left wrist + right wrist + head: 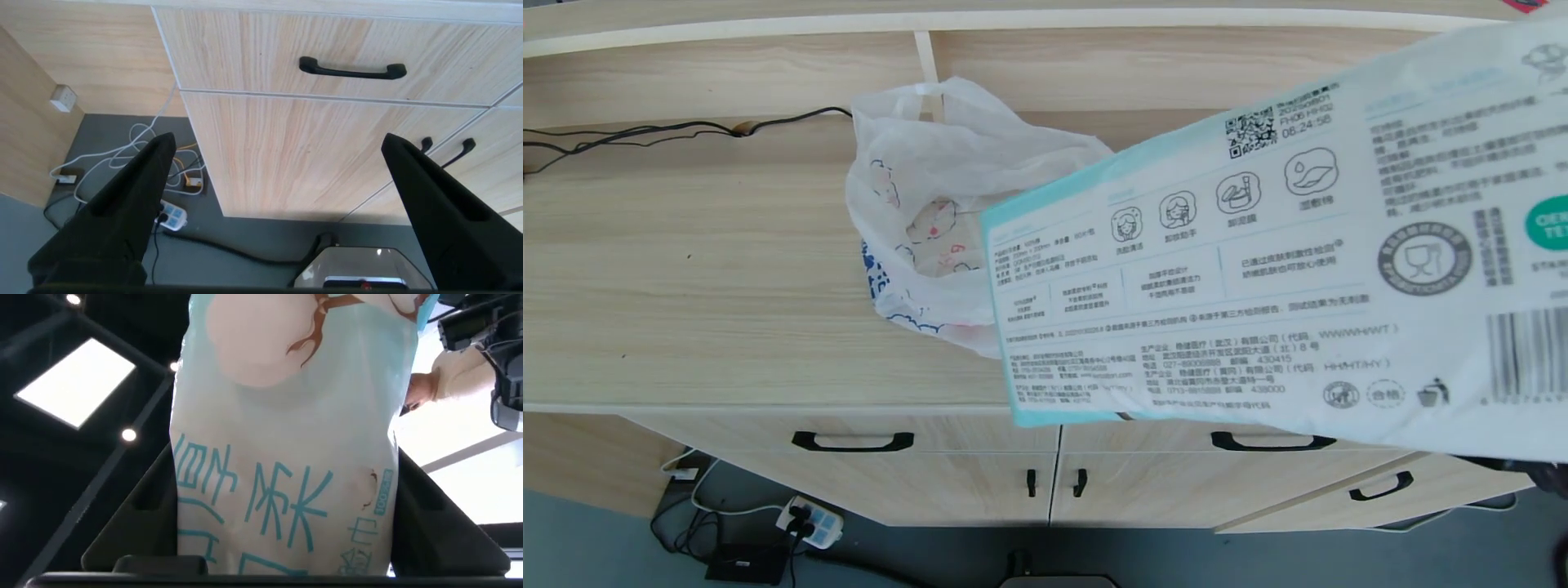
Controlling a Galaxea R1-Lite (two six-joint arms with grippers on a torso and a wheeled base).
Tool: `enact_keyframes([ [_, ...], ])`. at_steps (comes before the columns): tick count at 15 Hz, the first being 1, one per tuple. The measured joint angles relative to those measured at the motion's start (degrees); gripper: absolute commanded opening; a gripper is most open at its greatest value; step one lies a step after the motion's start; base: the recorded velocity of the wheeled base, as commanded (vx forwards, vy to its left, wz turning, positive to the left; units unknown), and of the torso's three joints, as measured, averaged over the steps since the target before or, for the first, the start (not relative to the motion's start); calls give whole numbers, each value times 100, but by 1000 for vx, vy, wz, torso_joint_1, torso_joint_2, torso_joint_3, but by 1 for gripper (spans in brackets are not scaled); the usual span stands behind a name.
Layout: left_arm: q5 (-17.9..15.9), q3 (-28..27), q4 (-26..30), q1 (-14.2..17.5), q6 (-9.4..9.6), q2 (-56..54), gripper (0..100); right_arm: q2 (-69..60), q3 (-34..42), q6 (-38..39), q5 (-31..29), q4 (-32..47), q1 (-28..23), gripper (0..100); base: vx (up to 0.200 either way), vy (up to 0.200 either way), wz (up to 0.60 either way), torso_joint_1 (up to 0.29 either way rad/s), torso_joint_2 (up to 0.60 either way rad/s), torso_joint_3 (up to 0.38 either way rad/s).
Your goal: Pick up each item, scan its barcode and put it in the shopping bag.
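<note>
A large white and teal soft pack (1258,269) hangs close before the head camera, printed back and barcode facing it, covering the right half of the counter. In the right wrist view the same pack (286,457) stands between the two dark fingers (131,523) of my right gripper (286,539), which is shut on it. The white plastic shopping bag (931,212) lies open on the wooden counter behind the pack's left end. My left gripper (278,212) hangs open below the counter, in front of the drawer fronts, holding nothing.
Black cables (645,135) run along the counter's back left. Drawers with black handles (854,443) sit under the counter edge. A power strip (809,523) and cords lie on the floor at the lower left.
</note>
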Motion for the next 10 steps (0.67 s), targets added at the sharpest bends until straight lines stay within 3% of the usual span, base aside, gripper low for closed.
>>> enact_keyframes([
  [5,0,0,-2,0,-2,0,100,468,557,1131,-2,-2037,-33,0,0,0,0,0,0,0],
  [10,0,0,1,0,0,0,100,571,623,1286,-2,-2160,-278,0,0,0,0,0,0,0],
])
